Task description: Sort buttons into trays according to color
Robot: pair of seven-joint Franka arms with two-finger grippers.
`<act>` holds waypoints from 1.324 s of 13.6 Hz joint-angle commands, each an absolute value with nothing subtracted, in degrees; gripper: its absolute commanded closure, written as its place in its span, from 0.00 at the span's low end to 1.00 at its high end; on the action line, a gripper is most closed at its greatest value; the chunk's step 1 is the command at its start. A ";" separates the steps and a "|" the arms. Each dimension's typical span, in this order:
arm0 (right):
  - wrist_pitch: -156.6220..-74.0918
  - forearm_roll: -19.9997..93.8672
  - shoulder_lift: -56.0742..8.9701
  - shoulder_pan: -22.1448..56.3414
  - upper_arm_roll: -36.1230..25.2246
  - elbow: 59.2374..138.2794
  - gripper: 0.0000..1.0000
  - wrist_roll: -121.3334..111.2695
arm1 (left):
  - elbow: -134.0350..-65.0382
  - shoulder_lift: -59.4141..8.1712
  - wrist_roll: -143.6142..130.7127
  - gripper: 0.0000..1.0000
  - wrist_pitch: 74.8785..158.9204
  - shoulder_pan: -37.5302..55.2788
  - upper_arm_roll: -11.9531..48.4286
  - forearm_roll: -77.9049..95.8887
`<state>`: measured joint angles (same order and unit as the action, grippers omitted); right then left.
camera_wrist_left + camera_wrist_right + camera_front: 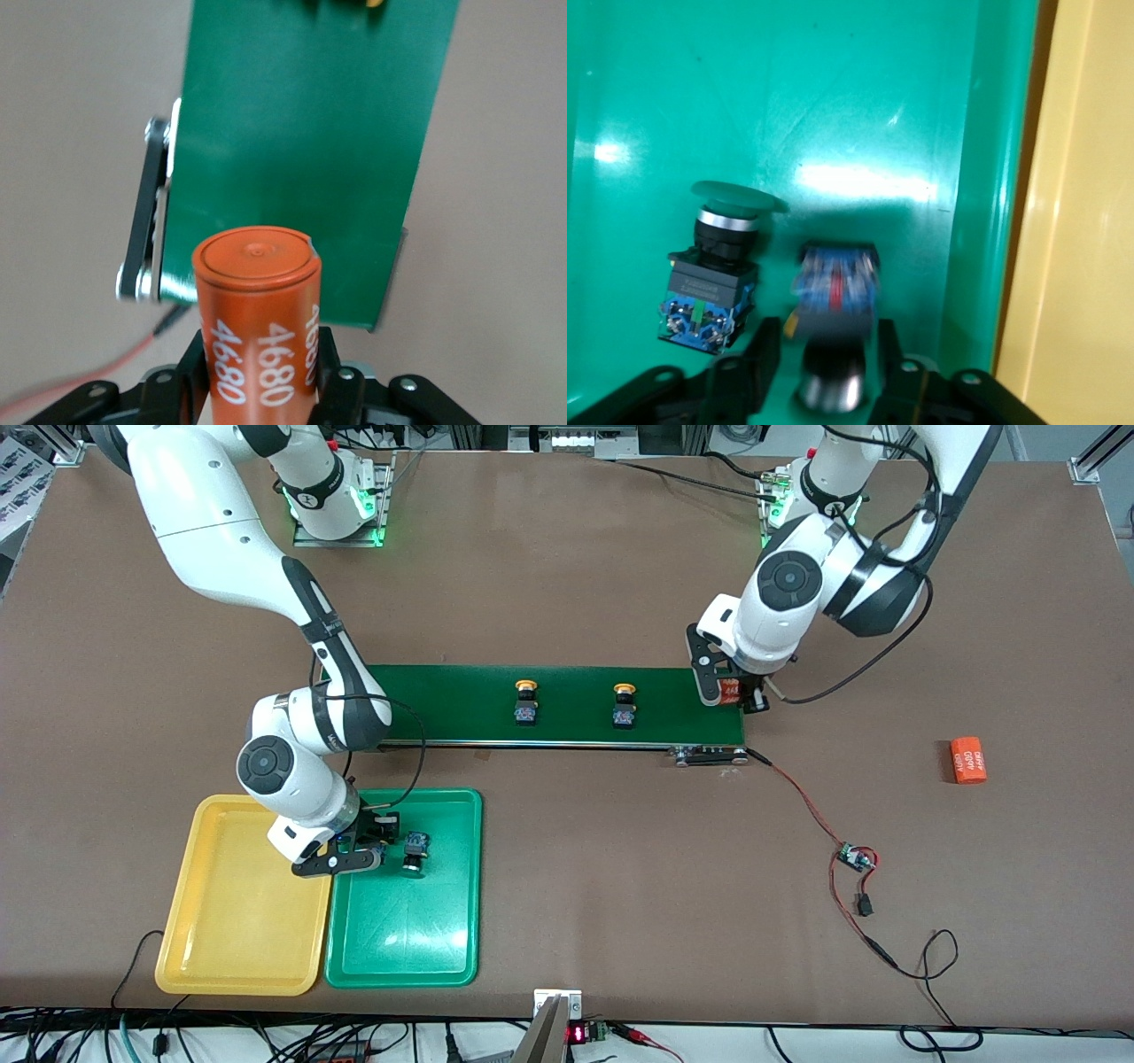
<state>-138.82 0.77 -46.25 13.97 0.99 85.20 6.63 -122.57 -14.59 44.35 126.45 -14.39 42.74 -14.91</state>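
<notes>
Two yellow-capped buttons (526, 702) (625, 707) stand on the dark-green conveyor belt (461, 700). A green-capped button (415, 850) lies in the green tray (416, 948); it also shows in the right wrist view (713, 274). My right gripper (365, 849) (824, 345) is low over the green tray, open. A second button (833, 301), blurred, sits between its fingers without touching them, and its cap colour is hidden. The yellow tray (235, 912) beside it holds nothing. My left gripper (733, 691) (261, 376) is shut on an orange cylinder (257, 292) over the belt's end.
Another orange cylinder (968, 760) lies on the table toward the left arm's end. A red-black wire with a small circuit board (856, 857) runs from the belt's end toward the front camera. The belt (310, 133) takes up the middle of the left wrist view.
</notes>
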 commanded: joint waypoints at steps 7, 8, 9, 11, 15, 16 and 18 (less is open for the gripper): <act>-138.35 1.41 -39.31 15.91 0.26 89.81 0.00 8.26 | -119.36 -23.11 46.14 1.00 125.95 -6.07 39.82 -21.97; -136.43 1.41 -37.11 16.00 0.26 91.04 0.00 9.13 | -119.36 -23.64 46.14 1.00 125.95 -5.89 39.73 -23.10; -132.93 1.41 -34.39 16.17 0.26 92.27 0.00 11.05 | -119.27 -24.43 46.14 1.00 125.95 -5.89 39.64 -24.86; -126.94 1.41 -28.86 16.26 0.53 95.87 0.00 14.05 | -119.27 -25.22 45.27 0.99 126.03 -5.80 39.38 -25.57; -125.69 6.12 -17.43 16.88 1.58 108.35 0.00 14.68 | -119.27 -22.87 42.45 0.00 127.71 -5.10 38.15 -24.97; -125.51 6.94 -15.58 16.88 2.37 110.28 0.00 15.29 | -119.18 -20.15 42.54 0.00 127.71 -5.45 37.10 -24.79; -125.51 6.94 -12.85 16.96 4.29 113.71 0.00 19.92 | -119.27 -13.83 42.63 0.00 127.71 -7.72 34.20 -24.70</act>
